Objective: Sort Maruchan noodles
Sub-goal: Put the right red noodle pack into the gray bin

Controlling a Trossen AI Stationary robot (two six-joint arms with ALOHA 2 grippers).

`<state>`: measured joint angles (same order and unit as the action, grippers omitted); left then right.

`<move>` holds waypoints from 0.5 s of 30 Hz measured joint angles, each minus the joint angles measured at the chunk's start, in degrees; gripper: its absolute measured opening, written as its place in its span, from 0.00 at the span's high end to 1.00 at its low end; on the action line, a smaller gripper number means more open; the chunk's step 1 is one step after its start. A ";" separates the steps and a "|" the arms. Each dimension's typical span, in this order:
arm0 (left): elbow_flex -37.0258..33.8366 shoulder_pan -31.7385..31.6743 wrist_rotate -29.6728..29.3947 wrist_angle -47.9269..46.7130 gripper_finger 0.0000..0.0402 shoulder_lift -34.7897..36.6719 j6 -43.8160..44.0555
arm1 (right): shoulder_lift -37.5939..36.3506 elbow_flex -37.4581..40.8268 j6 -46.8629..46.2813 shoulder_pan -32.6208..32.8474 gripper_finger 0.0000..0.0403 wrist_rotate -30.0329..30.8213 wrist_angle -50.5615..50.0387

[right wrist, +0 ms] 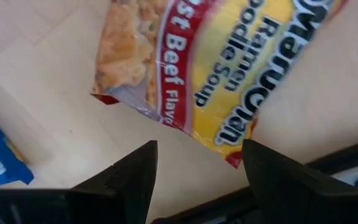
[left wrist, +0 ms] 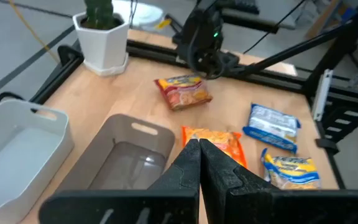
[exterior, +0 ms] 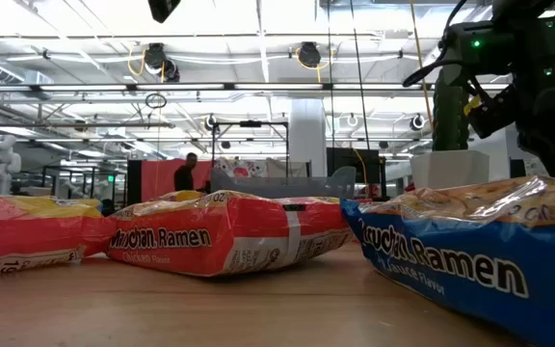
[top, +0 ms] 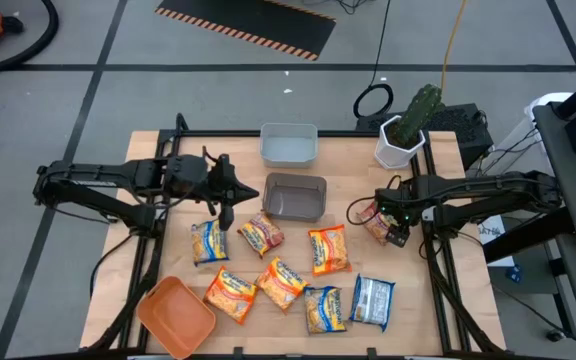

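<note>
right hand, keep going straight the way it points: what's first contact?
Most likely the beef ramen packet lying on the table. The right hand hangs open right over it, fingers either side of its lower edge. How much gap remains is unclear.

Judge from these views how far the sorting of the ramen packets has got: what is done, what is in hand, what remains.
Done: nothing visibly; the grey bin and clear bin look empty. In hand: the right gripper, open, hovers over the beef packet lying apart on the table. Left: that packet and seven others, such as the blue one. The left gripper waits shut.
</note>
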<state>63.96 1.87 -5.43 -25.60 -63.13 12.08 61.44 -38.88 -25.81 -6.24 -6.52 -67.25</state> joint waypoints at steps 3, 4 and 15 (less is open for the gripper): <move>0.00 0.17 0.04 -0.07 1.00 0.81 -0.57 | 0.67 0.41 3.61 -0.02 0.43 -2.46 0.39; 0.02 0.16 0.03 -0.54 1.00 0.95 -1.06 | 0.90 0.88 4.43 -0.02 0.44 -3.86 1.31; 0.02 0.14 2.38 -0.27 1.00 2.09 -2.97 | 2.29 2.67 -12.22 2.51 0.48 -12.40 20.24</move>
<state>63.99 2.01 -3.06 -25.87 -61.05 9.10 63.72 -36.21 -38.03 -3.73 -18.92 -47.01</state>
